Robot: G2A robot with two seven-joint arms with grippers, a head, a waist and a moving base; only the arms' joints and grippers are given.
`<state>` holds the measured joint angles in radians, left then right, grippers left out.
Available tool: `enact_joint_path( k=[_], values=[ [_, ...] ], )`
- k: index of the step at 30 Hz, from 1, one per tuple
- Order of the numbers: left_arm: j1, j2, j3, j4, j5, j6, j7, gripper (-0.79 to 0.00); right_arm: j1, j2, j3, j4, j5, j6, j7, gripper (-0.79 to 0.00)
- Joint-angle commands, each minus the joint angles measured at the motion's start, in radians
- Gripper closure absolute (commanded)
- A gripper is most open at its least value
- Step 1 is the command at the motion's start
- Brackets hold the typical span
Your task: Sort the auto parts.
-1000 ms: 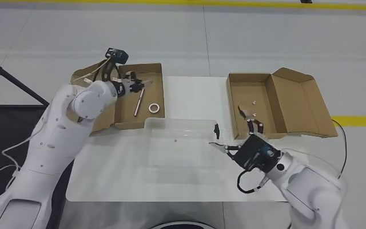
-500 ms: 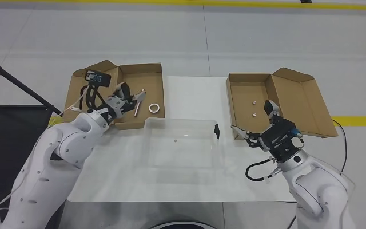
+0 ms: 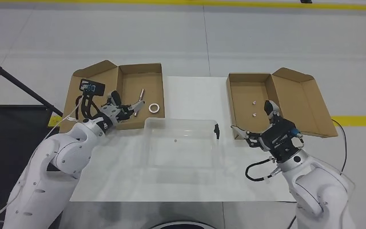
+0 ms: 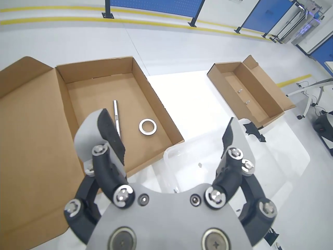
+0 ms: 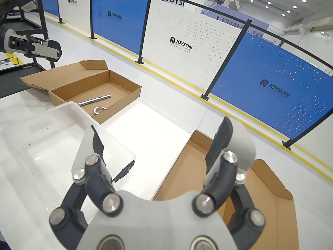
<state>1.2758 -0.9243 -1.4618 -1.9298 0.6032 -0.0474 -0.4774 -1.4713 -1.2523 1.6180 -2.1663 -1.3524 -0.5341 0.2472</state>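
Tray (image 3: 182, 120) — clear, mid-table, my landmark; I count one dark speck (image 3: 175, 139) on its floor.
Clip (image 3: 217, 130): black, on the tray's right rim.
Left box (image 3: 150, 70): off the tray's far-left corner. The rod (image 3: 139, 95) lies flat, its long axis pointing away from the tray, slightly slanted. The ring (image 3: 154, 107) lies flat beside the rod's tray-ward end.
Right box (image 3: 249, 76): off the tray's far-right corner, holding two small parts (image 3: 253, 103).
A strip of white table (image 3: 194, 94) runs between the boxes.
Left gripper (image 4: 169, 120) — fingers spread, holding nothing, over the left box.
Right gripper (image 5: 160, 128): fingers spread, at the right box's tray-side corner.
Panels (image 5: 182, 27): printed.
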Motion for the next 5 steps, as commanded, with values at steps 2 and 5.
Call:
enact_joint_path(
  k=[2,5],
  values=[
    [0.0,0.0,0.0,0.0,0.0,0.0,0.0,-0.784,0.0,0.0,0.0,0.0,0.0,0.0,0.0,-0.784],
    [0.0,0.0,0.0,0.0,0.0,0.0,0.0,-0.784,0.0,0.0,0.0,0.0,0.0,0.0,0.0,-0.785]
  ],
)
